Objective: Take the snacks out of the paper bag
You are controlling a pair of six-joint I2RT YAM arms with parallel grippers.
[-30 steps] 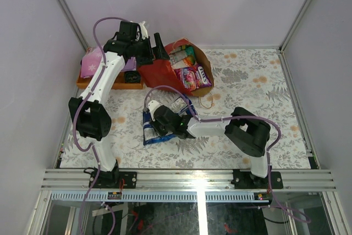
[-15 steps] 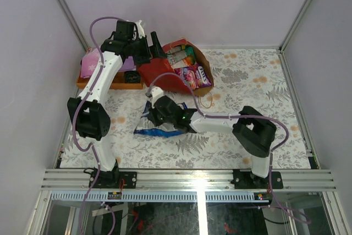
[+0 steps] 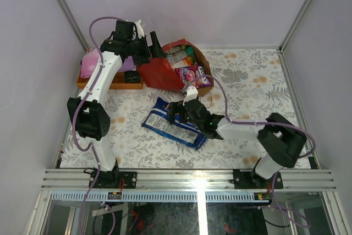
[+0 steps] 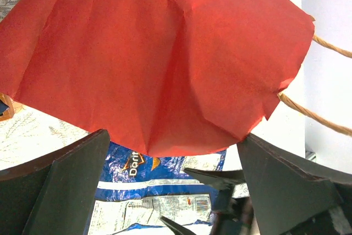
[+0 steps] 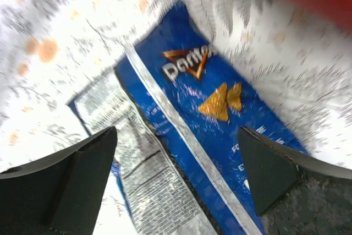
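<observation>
The red paper bag [image 3: 162,72] lies on its side at the back, mouth to the right, with magenta and green snacks [image 3: 191,74] showing inside. One blue-and-white snack packet lies flat on the table in front of it. My right gripper [image 3: 185,114] hovers just above the packet's right end, open and empty; its wrist view shows a blue packet [image 5: 212,100] and its white back [image 5: 148,180] under the gripper [image 5: 177,136]. My left gripper [image 3: 153,47] is open over the bag's closed end [image 4: 165,53], holding nothing, with the blue packet [image 4: 148,193] beyond it.
A brown wooden tray [image 3: 110,85] with a folded purple cloth [image 3: 91,61] sits at the back left beside the bag. The bag's loop handles [image 3: 206,102] trail onto the floral tabletop. Frame posts and purple walls close in the cell.
My right gripper has opened and let go of the blue packet, which now lies flat on the table. That arm swung right and toward the bag. The left arm barely moved.
</observation>
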